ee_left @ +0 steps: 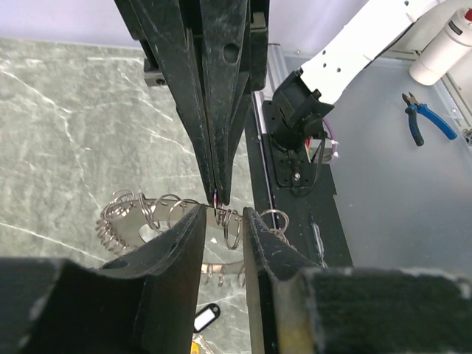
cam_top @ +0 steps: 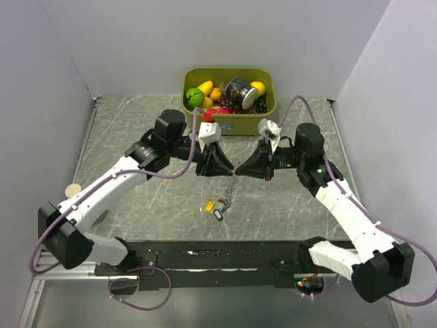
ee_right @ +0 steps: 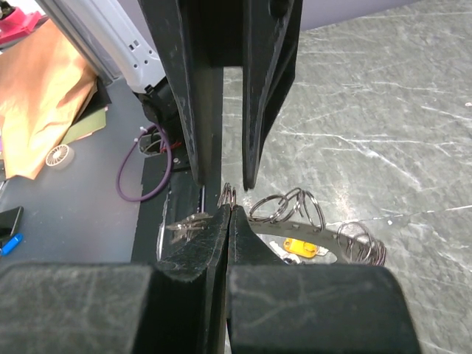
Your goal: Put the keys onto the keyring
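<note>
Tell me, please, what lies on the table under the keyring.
Below the keyring, a yellow-orange key and a black-tagged key lie on the table. The ring's loops cover the rest, so other keys may be hidden.

Bright, even light, faint soft shadows on the table (cam_top: pixel 123 137), foreground blur in both wrist views.

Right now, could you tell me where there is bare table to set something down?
Bare table lies between the left arm and the left wall, and between the keys and the right arm. The middle is crowded: the keyring is over the keys, with the bin behind.
</note>
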`<state>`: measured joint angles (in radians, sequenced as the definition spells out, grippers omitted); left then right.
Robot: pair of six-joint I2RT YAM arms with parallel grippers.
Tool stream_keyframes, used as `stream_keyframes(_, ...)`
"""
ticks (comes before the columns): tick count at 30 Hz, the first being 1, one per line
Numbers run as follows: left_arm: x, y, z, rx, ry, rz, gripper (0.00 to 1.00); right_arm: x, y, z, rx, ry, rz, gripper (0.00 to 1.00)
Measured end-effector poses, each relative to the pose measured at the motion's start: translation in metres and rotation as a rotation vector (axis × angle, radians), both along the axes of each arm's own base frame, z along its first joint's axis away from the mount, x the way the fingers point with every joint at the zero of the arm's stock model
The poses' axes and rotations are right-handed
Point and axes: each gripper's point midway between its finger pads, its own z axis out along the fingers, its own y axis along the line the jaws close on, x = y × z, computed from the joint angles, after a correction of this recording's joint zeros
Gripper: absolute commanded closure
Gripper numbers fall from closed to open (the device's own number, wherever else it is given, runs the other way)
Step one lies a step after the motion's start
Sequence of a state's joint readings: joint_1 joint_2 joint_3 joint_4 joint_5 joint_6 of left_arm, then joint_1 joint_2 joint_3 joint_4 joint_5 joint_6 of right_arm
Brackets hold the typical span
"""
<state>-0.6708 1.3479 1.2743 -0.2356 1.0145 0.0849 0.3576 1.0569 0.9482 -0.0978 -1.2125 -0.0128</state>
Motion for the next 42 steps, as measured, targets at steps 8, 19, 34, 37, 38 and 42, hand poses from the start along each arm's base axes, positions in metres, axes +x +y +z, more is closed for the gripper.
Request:
stream_keyframes(8, -0.001, -0.006, -0.01, 0.032, 0.027, -0.009, 0.78, 0.0, 0.0, 0.0, 0.0, 0.003, -0.001, 1.0)
stream_keyframes(19, 0.002, -0.008, -0.013, 0.045, 0.034, 0.001, 0.99, 0.0, 0.0, 0.0, 0.0, 0.002, -0.001, 1.0)
stream_keyframes(34, 0.011, -0.011, -0.016, 0.061, 0.03, 0.042, 0.99, 0.005, -0.001, 0.001, -0.004, 0.034, -0.045, 0.55)
stream_keyframes(37, 0.018, -0.012, -0.022, 0.056, 0.004, 0.084, 0.99, 0.003, -0.001, 0.004, 0.002, 0.041, -0.054, 0.39)
stream_keyframes(38, 0.018, -0.011, -0.024, 0.058, 0.001, 0.092, 0.99, 0.003, -0.002, 0.007, 0.007, 0.032, -0.063, 0.36)
stream_keyframes(42, 0.017, -0.009, -0.034, 0.07, -0.006, 0.12, 0.99, 0.004, -0.005, 0.022, 0.033, -0.028, -0.109, 0.22)
